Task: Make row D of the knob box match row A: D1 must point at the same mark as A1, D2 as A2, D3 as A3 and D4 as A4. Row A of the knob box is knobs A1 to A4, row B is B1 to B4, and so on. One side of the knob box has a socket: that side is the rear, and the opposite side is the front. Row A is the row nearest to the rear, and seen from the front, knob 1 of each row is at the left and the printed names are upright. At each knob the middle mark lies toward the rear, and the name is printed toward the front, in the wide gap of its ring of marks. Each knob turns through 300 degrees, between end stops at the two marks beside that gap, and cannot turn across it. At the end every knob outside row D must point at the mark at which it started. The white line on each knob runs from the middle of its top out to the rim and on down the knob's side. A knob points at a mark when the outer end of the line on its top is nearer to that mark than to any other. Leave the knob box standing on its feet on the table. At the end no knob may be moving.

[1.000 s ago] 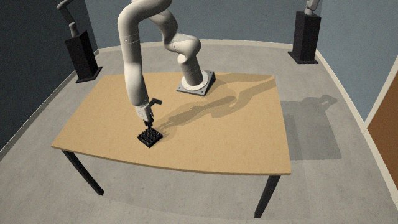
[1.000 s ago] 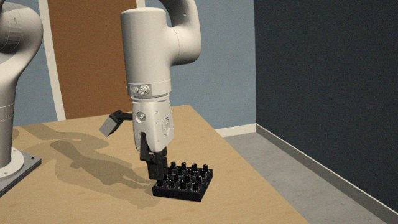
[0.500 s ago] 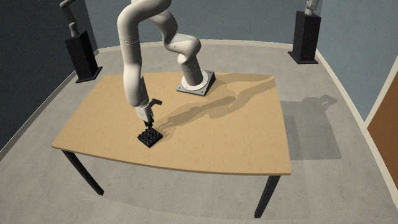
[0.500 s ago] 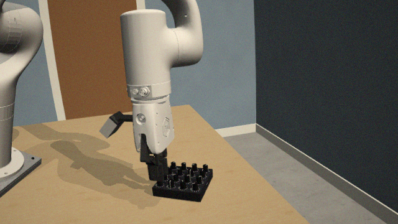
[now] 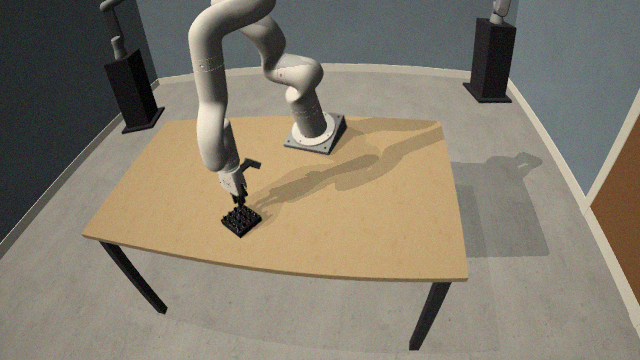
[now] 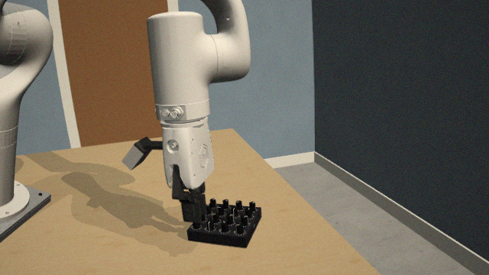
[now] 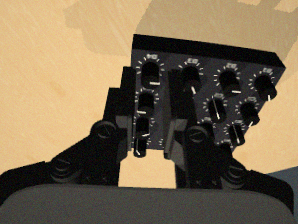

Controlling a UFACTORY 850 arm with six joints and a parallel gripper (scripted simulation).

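The black knob box [image 5: 248,225] [image 6: 218,237] [image 7: 200,48] stands on its feet on the table [image 5: 350,220], with its rows of small black knobs facing up. My gripper [image 5: 240,202] [image 6: 194,218] [image 7: 150,86] is down at one corner of the box, with its fingers a little apart. In the wrist view the two fingers stand on either side of a corner knob [image 7: 141,137] whose white line shows on its side. I cannot tell whether they touch it. The printed names are too small to read.
The arm's base plate [image 5: 316,136] sits at the back of the table. Two black pedestals [image 5: 134,90] [image 5: 491,60] stand on the floor behind the table.
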